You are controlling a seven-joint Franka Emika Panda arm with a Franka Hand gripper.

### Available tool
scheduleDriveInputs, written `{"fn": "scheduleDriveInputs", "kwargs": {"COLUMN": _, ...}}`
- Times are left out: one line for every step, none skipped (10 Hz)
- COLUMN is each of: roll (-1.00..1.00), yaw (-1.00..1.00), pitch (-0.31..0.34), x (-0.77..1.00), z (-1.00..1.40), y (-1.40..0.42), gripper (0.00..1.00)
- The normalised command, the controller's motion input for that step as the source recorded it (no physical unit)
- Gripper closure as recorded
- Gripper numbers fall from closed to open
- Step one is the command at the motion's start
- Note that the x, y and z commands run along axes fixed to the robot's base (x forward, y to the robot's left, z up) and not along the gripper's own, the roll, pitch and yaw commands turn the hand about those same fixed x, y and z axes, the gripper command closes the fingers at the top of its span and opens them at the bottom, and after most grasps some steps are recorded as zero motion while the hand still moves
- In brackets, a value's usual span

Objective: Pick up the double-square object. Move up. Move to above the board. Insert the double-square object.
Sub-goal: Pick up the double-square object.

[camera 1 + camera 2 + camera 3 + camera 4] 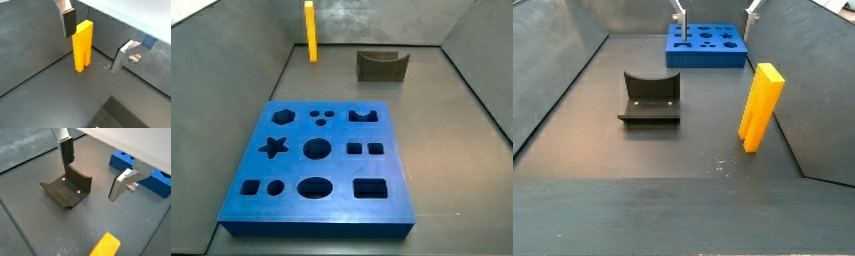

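Note:
The double-square object [759,105] is a long yellow-orange peg that stands upright on the dark floor close to a side wall. It also shows in a side view [309,30] and in a wrist view [83,45]; only its top end shows in the wrist view [105,245]. The blue board [251,195] with shaped cut-outs lies flat on the floor, also in a side view [681,55]. My gripper [716,12] hangs over the middle of the floor. It is open and empty in both wrist views [93,52] [91,181].
The dark fixture [649,100] stands on the floor between the board and the peg, also in a side view [381,65] and a wrist view [67,190]. Grey walls close the floor in on its sides. A blue corner of the board [140,170] shows behind one finger.

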Motion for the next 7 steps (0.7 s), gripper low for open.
{"fn": "scheduleDriveInputs", "kwargs": {"roll": 0.0, "yaw": 0.0, "pitch": -0.031, "x": -0.17, "z": 0.0, "y": 0.09, "gripper": 0.0}}
{"fn": "scheduleDriveInputs", "kwargs": {"roll": 0.0, "yaw": 0.0, "pitch": 0.0, "x": -0.51, "z": -0.03, "y": 0.19, "gripper": 0.0}}
{"fn": "scheduleDriveInputs", "kwargs": {"roll": 0.0, "yaw": -0.02, "pitch": -0.051, "x": -0.86, "z": -0.09, "y": 0.29, "gripper": 0.0}}
{"fn": "scheduleDriveInputs", "kwargs": {"roll": 0.0, "yaw": -0.02, "pitch": -0.06, "x": -0.91, "z": -0.08, "y": 0.3, "gripper": 0.0}}
{"fn": "scheduleDriveInputs", "kwargs": {"roll": -0.01, "yaw": 0.0, "pitch": -0.074, "x": -0.79, "z": -0.12, "y": 0.38, "gripper": 0.0}}
{"fn": "scheduleDriveInputs", "kwargs": {"roll": -0.01, "yaw": 0.0, "pitch": -0.091, "x": -0.68, "z": -0.12, "y": 0.44, "gripper": 0.0}}
{"fn": "scheduleDriveInputs", "kwargs": {"roll": 0.0, "yaw": 0.0, "pitch": -0.079, "x": -0.67, "z": -0.19, "y": 0.46, "gripper": 0.0}}
